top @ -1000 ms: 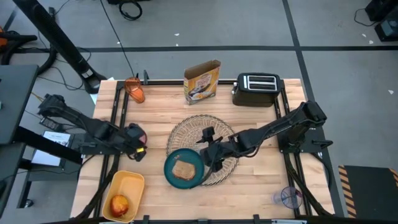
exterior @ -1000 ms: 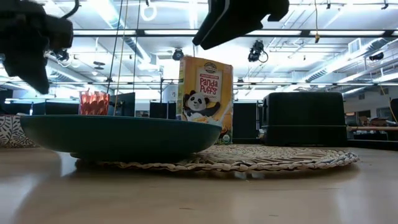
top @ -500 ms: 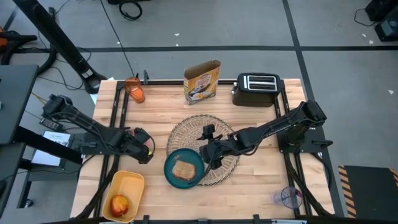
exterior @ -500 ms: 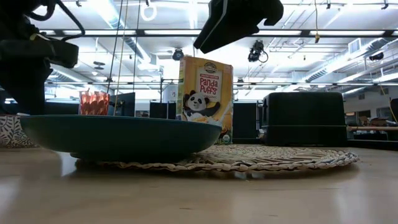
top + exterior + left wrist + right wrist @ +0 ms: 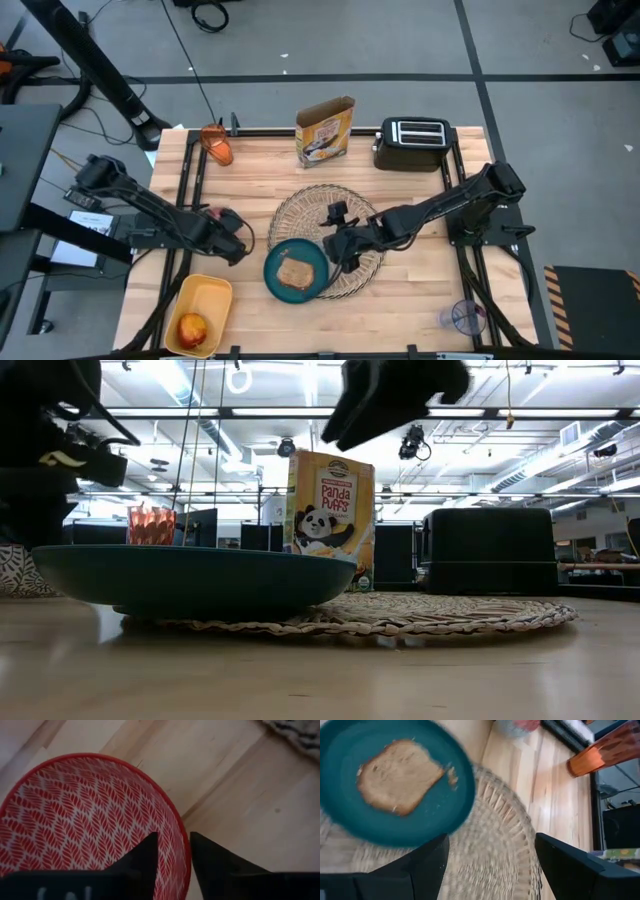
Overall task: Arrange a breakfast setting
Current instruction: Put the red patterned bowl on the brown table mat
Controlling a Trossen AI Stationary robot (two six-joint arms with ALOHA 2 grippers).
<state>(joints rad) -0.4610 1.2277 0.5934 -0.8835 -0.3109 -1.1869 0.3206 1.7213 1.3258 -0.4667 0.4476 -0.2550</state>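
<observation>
From above, the left claw (image 5: 228, 240) sits near the wooden counter's (image 5: 420, 290) left edge, astride the rim of a small red-patterned bowl (image 5: 216, 216). The right claw (image 5: 340, 252) hangs over the large round woven straw placemat (image 5: 345, 205) at the counter's middle. The round teal plate (image 5: 275, 285) with the brown toast slice (image 5: 296, 273) overlaps the mat's front-left rim. A red apple (image 5: 192, 327) lies in a yellow tray (image 5: 203, 292) at the front-left corner; an orange translucent cup (image 5: 216, 145) lies at the back-left.

Low view: the plate's edge rests on the mat.

Left wrist: the fingers (image 5: 142, 865) straddle the bowl's rim.

Right wrist: the claw's fingers (image 5: 427, 865) are spread wide, released.
</observation>
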